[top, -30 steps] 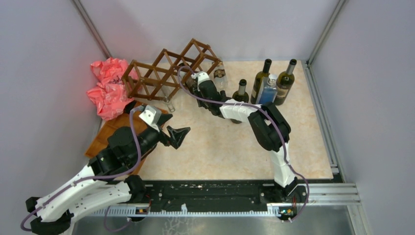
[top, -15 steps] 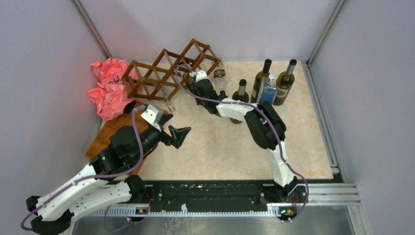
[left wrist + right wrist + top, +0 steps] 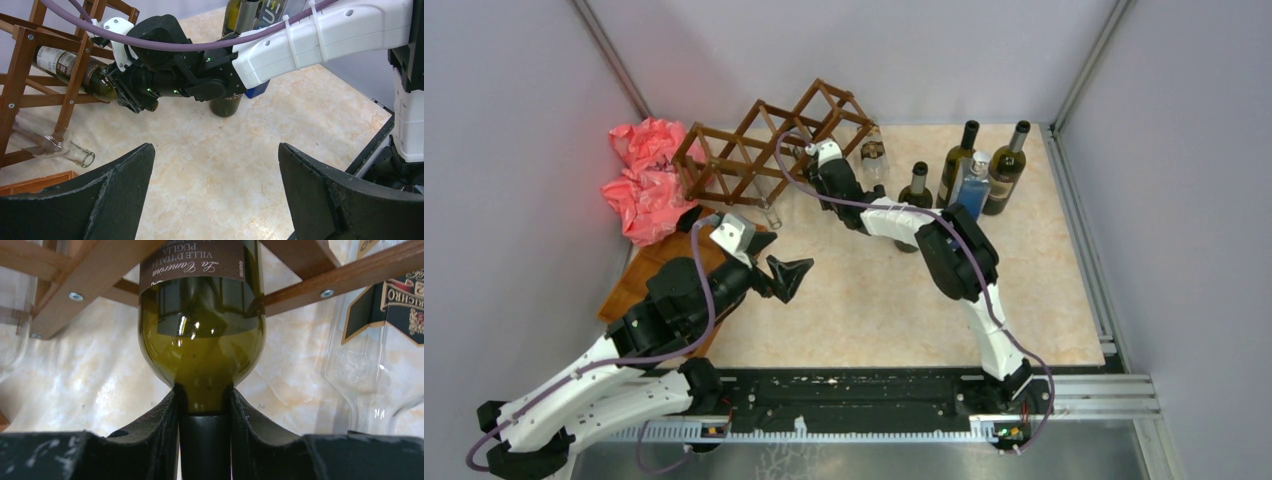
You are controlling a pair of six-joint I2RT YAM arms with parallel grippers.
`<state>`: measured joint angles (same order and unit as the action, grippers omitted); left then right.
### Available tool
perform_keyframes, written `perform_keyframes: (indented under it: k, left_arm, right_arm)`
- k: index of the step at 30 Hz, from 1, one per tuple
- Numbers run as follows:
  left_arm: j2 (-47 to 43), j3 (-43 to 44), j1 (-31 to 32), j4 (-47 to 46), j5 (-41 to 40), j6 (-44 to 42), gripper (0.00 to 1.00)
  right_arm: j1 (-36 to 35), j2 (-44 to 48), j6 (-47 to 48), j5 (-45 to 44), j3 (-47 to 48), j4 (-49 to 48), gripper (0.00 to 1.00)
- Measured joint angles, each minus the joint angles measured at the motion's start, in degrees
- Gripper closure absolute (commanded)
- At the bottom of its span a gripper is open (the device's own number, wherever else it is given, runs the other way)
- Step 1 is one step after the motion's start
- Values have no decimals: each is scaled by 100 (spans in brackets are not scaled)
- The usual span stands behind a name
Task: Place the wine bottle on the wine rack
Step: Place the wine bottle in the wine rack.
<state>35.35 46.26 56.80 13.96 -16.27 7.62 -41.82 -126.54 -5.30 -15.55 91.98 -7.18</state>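
From above, the right hand (image 3: 812, 158) has edged closer to the wine rack (image 3: 754, 150) in the last second; the left hand (image 3: 789, 272) hangs wide open over the bench (image 3: 874, 290). Left wrist: the green wine bottle (image 3: 100, 86) lies partway inside a rack cell. Right wrist: fingers (image 3: 155, 437) clamp its neck, insertion seemingly nearly done.
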Motion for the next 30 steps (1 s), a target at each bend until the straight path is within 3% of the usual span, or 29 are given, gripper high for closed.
perform_keyframes:
  k: [4, 7, 18, 30]
  left_arm:
    - [-2, 0, 0, -2, -2, 28, 1]
    - [-2, 0, 0, 0, 2, 35, 1]
    - [0, 0, 0, -2, 44, 48, 1]
    - [-98, 0, 0, -4, 125, 50, 1]
  right_arm:
    - [37, -127, 24, 7, 203, 2, 54]
    - [79, -177, 46, 50, 297, -122, 44]
    - [221, 188, 190, 437, 33, -796, 35]
    - [225, 986, 417, 1185, -636, -750, 34]
